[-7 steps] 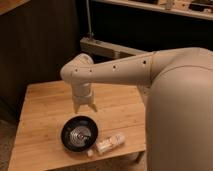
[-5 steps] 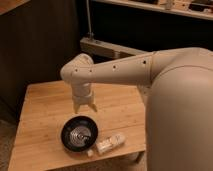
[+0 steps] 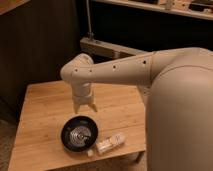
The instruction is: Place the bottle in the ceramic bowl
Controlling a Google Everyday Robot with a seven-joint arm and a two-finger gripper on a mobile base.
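Since bottle [image 3: 111, 143] is small clear plastic, likely light, slick and easy to squash, take it across the mid-body with a gentle squeeze. It lies on its side on worktop [image 3: 45, 105], just right of bowl [image 3: 70, 125]. Tool [image 3: 85, 107] hangs just behind bowl, spread apart, empty. Cap end hard to make out; worktop right of bowl partly hidden by robot body [image 3: 180, 110]

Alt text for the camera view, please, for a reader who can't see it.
A robot arm reaches over a wooden table, its pincer pointing down just behind a black bowl. A small clear bottle lies on its side on the table to the right of the bowl, near the front edge, not in the bowl.
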